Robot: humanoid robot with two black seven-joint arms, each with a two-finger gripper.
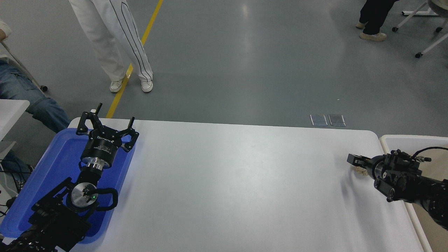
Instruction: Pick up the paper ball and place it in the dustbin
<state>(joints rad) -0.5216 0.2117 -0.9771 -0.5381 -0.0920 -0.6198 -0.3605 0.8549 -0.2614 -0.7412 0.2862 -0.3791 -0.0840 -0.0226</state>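
Observation:
The tan paper ball lies on the white table near its right edge. Only a small sliver of it shows under my right gripper. That gripper comes in from the right, is low over the ball and covers most of it; whether it is closed on the ball is not visible. The cream-white dustbin stands just right of the table, behind the right arm. My left gripper is parked open over the blue tray at the lower left.
A shallow blue tray sits on the table's left end under the left arm. A person in white trousers stands beyond the far left corner. A seated person's jeans-clad leg is at the left edge.

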